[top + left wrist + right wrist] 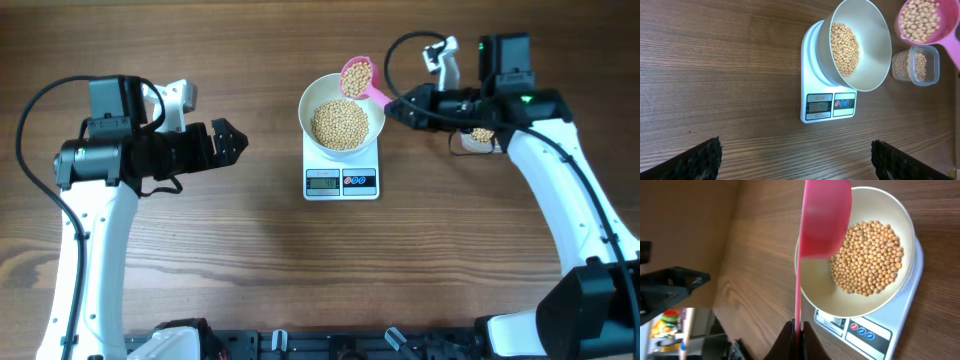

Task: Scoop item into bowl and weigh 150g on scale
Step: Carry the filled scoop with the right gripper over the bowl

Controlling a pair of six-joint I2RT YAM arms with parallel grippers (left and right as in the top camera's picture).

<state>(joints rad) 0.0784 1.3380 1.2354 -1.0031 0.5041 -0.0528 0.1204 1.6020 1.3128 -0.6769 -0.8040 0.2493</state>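
Pink plastic is what my right pincer [798,339] holds: its jaws are pressed narrow on the thin handle of a scoop [357,76]. The cup of the scoop is full of tan beans and hangs above the far rim of the bowl [310,100], on the side turned to the right arm. From the right wrist view I see only the underside of the cup, which covers a part of the bowl's edge.

The white bowl stands on the scale [341,183] in the middle of the table [200,260], and a loose pile of beans [341,124] lies on its bottom. The display of the scale faces me, but the digits are too small to read.

My left pincer [232,143] is spread wide and holds nothing. It hovers over bare wood, well apart from the scale on the left side, and points toward it.

Beyond the bowl, a clear tub [915,65] with more beans sits on the table, partly under the right arm.
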